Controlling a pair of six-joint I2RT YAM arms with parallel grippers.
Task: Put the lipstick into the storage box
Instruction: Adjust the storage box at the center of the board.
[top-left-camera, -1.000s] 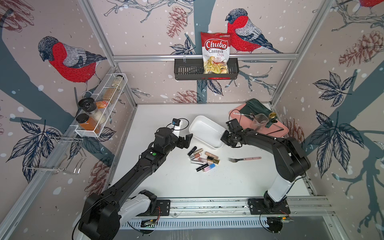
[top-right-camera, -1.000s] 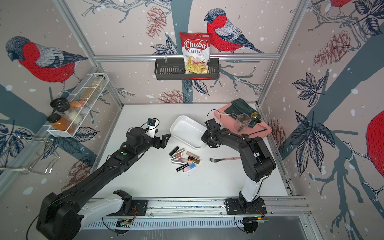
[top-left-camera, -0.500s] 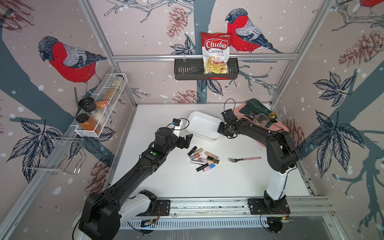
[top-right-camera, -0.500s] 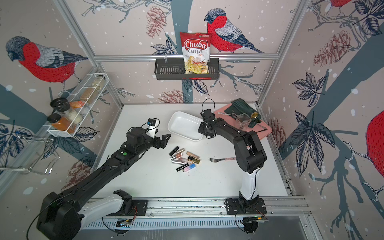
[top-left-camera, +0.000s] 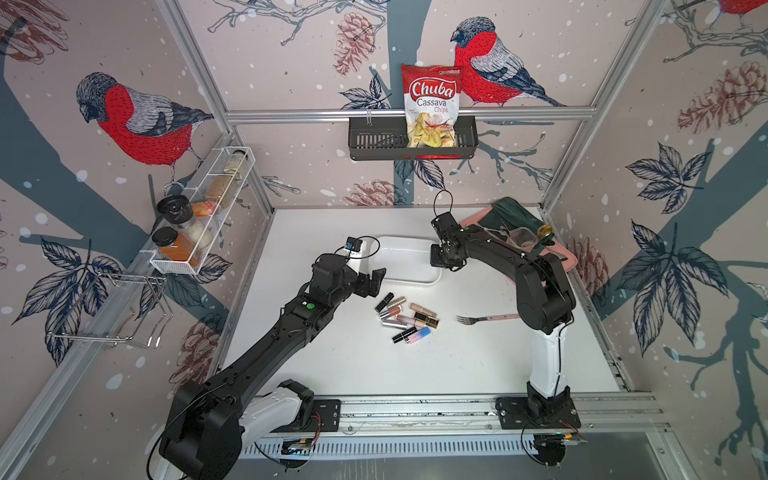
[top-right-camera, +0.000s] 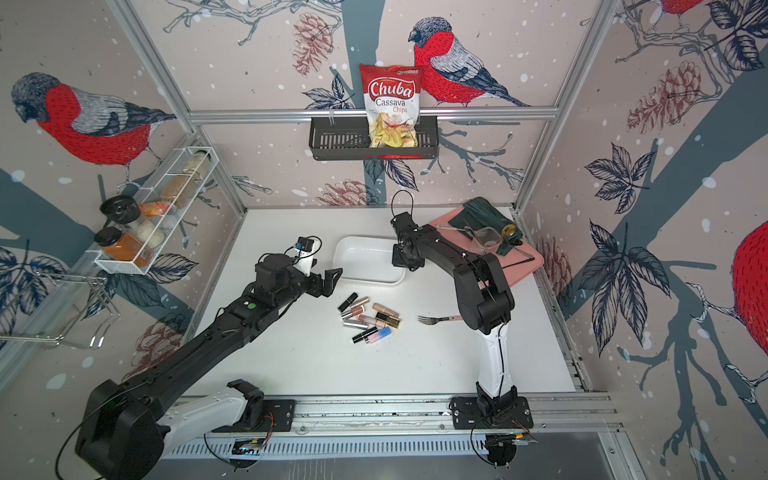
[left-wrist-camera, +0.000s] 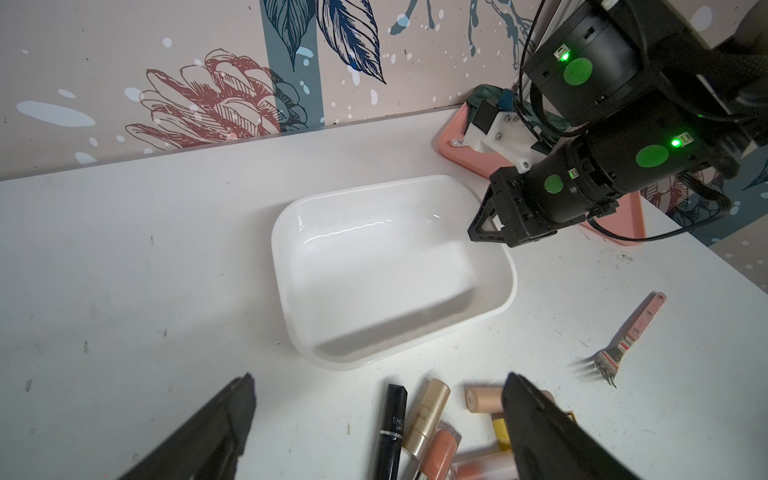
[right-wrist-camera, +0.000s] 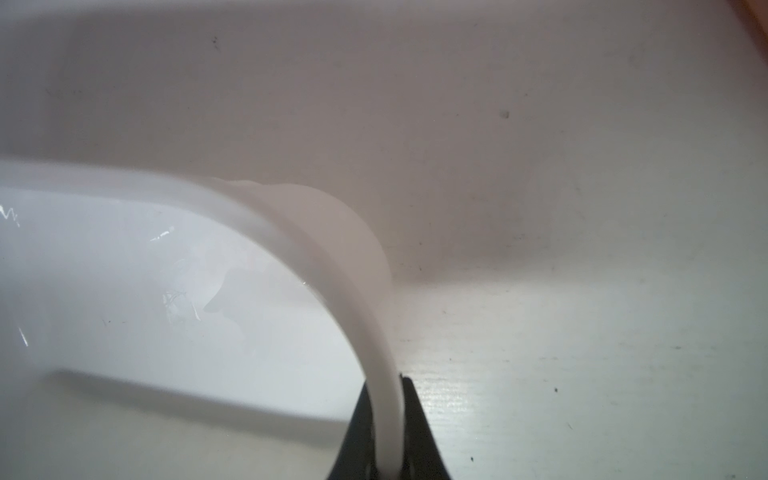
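Pick step is judged pending: lipsticks (top-left-camera: 405, 318) are clustered just beside the empty storage box (top-left-camera: 403, 259), the left gripper (top-left-camera: 375, 279) is held outstretched near them, fingers spread wide, one of them must be straddled next, and beyond, the box rim is pinched by the right gripper (right-wrist-camera: 385, 382).

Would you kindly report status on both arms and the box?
Left tool open, empty, near the lipsticks. Right tool shut on the storage box rim. Box empty; lipsticks loose beside it. Fork lies clear.
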